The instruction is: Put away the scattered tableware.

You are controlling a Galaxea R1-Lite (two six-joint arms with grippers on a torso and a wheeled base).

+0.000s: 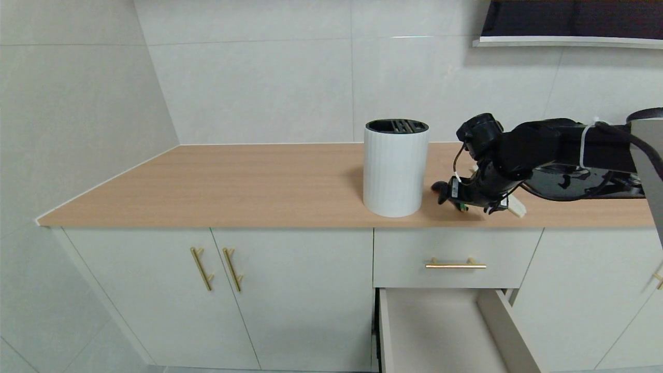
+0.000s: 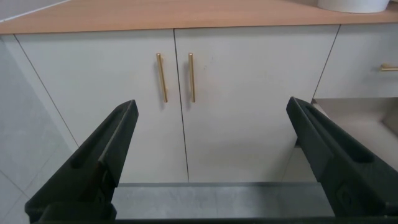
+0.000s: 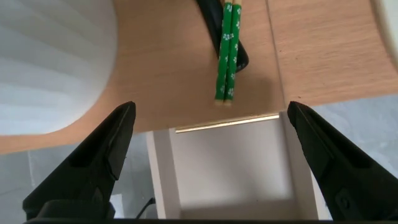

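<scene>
With the fingers (image 3: 102, 155) of the right gripper (image 3: 210, 115) spread over the green chopsticks (image 3: 227, 53) lying on the desk (image 1: 233, 181) just beside the white holder (image 1: 395, 168), an off-centre closure may roll them off the desk.

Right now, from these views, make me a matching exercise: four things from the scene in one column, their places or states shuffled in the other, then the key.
Things:
1. white ribbed holder
2. green chopsticks
3. lower drawer
4. left gripper

Places or states:
A. pulled open, below the shut drawer
B. open, facing the closed cabinet doors
C. standing upright on the counter
D. lying flat near the counter's front edge

Pairs: 1-C, 2-D, 3-A, 4-B.
</scene>
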